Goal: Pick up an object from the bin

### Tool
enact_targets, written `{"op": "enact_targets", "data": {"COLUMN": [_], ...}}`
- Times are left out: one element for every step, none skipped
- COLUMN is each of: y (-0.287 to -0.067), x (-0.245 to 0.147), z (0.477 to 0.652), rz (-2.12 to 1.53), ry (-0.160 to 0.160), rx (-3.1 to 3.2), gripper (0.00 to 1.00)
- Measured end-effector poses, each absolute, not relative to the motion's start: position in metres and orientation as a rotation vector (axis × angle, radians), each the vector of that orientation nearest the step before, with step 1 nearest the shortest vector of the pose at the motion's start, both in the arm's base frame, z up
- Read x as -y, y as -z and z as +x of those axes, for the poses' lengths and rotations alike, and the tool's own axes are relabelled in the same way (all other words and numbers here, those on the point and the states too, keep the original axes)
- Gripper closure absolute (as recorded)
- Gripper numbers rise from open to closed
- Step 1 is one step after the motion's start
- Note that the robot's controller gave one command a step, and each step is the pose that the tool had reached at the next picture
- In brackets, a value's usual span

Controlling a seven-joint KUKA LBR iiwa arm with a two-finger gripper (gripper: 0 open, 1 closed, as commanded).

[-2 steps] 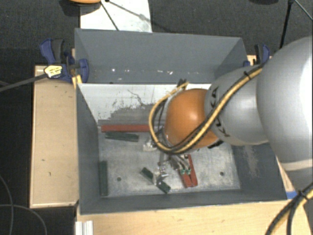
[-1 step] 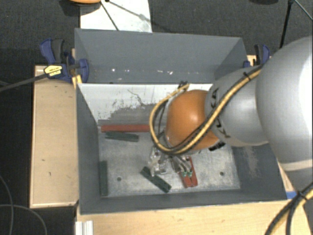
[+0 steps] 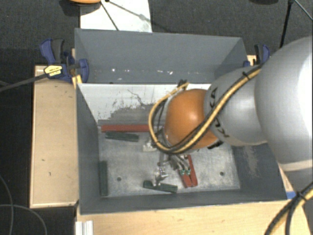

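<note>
Grey metal bin point(image 3: 89, 146), only a handful of bits in it, so no heap to fight with. The gripper point(image 3: 160, 176) is down low near the front wall, right over a dark green flat bar point(image 3: 164, 186) lying on the floor. There's a red-brown block point(image 3: 190, 174) just beside it on the right. Honestly can't tell if the gripper is open or closed, since the orange wrist cover point(image 3: 183, 116) and cables point(image 3: 155, 116) hide most of it. Nothing I can see is clamped in it.

What could go wrong, imo: that dark green flat bar looks thin and lies flat, so the gripper might skate over it, or shove it against the front wall instead of getting round it. The red-brown block is close enough to get nudged or pinched along with it. Coming down too far would jam the gripper into the bin floor. The long red bar point(image 3: 124, 128) at the back and the dark strip point(image 3: 102, 177) by the left wall are well apart from all this, so no trouble there.
</note>
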State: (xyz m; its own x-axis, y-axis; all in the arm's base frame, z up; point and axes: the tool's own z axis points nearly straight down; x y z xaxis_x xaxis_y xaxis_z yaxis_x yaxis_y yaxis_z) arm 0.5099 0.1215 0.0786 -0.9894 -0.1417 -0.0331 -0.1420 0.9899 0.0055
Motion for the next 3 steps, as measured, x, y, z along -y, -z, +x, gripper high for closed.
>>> {"op": "enact_targets", "data": {"y": [-0.078,-0.078,-0.075], "x": [-0.122,-0.122,-0.126], "z": [0.509,0.502,0.488], "rz": [-0.228,-0.282,-0.767], "ry": [-0.012,-0.01,-0.004], "rx": [-3.103,-3.101,-3.027], "gripper": [0.0,0.0,1.0]}}
